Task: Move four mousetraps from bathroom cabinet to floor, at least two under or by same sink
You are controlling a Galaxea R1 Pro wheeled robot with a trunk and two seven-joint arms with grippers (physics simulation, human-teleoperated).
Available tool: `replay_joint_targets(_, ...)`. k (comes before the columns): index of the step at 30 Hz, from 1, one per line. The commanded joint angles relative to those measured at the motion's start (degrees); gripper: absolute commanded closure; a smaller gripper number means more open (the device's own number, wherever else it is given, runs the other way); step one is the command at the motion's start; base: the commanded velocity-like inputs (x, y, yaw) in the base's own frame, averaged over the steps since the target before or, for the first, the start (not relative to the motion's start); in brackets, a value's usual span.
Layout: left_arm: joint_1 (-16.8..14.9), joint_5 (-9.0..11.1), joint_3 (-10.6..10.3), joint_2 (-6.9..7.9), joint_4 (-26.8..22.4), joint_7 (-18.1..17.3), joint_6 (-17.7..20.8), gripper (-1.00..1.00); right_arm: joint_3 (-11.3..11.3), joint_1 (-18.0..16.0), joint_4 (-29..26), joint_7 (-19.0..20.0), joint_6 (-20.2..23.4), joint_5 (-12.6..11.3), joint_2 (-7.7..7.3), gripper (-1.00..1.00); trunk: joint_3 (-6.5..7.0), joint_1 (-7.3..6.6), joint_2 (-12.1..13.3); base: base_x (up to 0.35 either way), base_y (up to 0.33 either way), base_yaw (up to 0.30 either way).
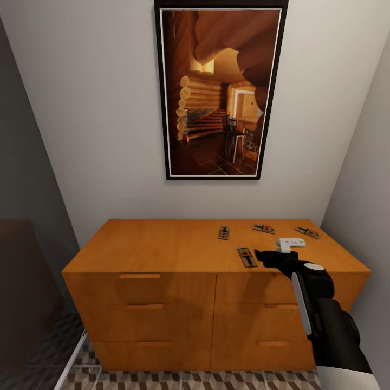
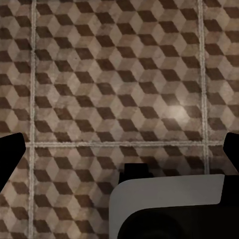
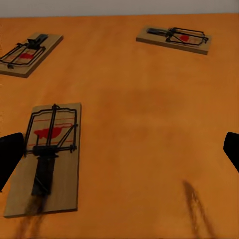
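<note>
Right gripper [image 1: 264, 256] spread wide, empty, beside flat wooden mousetrap [image 1: 247, 257] on glossy orange cabinet [image 1: 162, 246]. Left gripper [image 2: 119, 149] spread over cube-patterned floor [image 2: 119, 74].

Right arm [image 1: 319, 314]: glossy black casing, rounded segments, with a long pale grey stripe along the forearm and a grey cap at the wrist. White bracket mounted near the right hand [image 1: 265, 257]. Lowest visible arm segment is white. Fingertips [image 3: 10, 154] are black.

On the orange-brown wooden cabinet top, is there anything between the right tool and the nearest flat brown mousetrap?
No. In the head view the right tool hangs just beside the nearest mousetrap, with only bare orange-brown cabinet top between them.
</note>
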Motion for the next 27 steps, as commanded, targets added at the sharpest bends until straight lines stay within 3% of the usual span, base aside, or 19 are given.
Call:
replay_joint_targets(1,0.0,0.0,0.0,0.01,-0.1,0.0,-0.1,-1.00,0.0,0.0,-0.1,0.6,0.2,0.6,0.07,-1.00,-0.05,0.00,0.0,0.000,0.046,0.000)
replay_joint_targets(12,0.0,-0.1,-0.1,-0.07,-0.1,0.0,-0.1,-1.00,0.5,0.0,0.0,0.6,0.2,0.6,0.21,-1.00,-0.05,0.00,0.0,0.000,0.122,0.000)
replay_joint_targets(27,0.0,-0.1,-0.2,-0.08,-0.1,0.0,-0.1,-1.00,0.5,0.0,0.6,0.8,0.2,0.6,0.22,-1.00,-0.05,0.00,0.0,0.000,0.016,0.000)
